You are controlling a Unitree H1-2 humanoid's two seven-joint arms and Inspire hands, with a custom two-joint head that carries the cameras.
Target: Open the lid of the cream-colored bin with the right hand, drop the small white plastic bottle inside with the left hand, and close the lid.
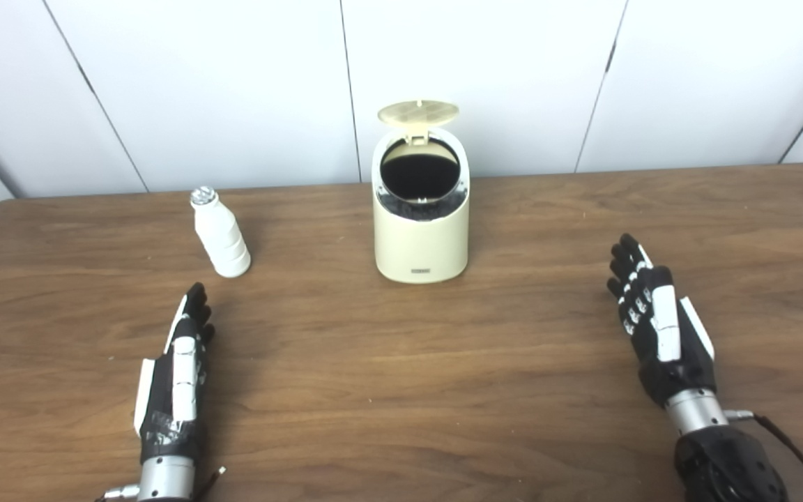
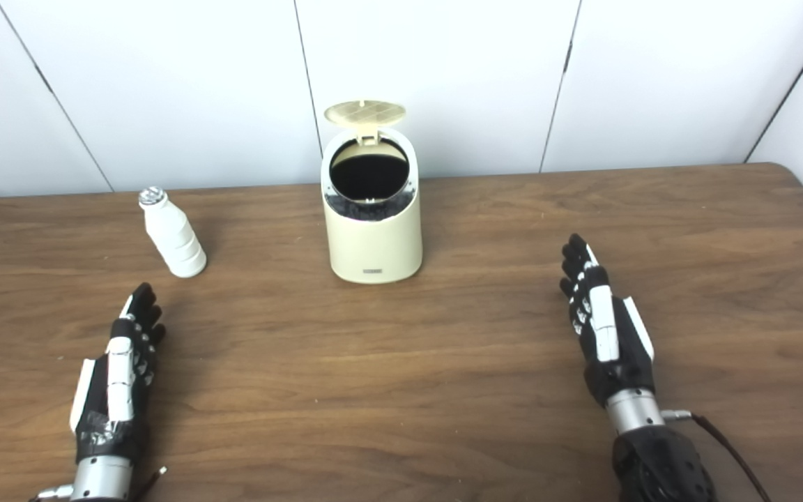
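Item: cream-coloured cylindrical plastic bin (image 1: pixel 421 230), table centre; its round hinged lid (image 1: pixel 419 113) stands raised at 12 o'clock, the dark mouth exposed.
Item: small white ribbed plastic bottle with silver cap (image 1: pixel 219 233), upright, at 9 o'clock of the bin, well apart.
Item: brown wooden table (image 1: pixel 401 390).
Risks: the narrow, tall bottle likely tips if brushed sideways; the lid may fall shut if the bin is nudged; a high release could miss the mouth.
Left hand (image 1: pixel 180 366): flat, fingers extended, empty, at 6 o'clock of the bottle.
Right hand (image 1: pixel 656 324): likewise outstretched, empty, at 4 o'clock of the bin, well apart.
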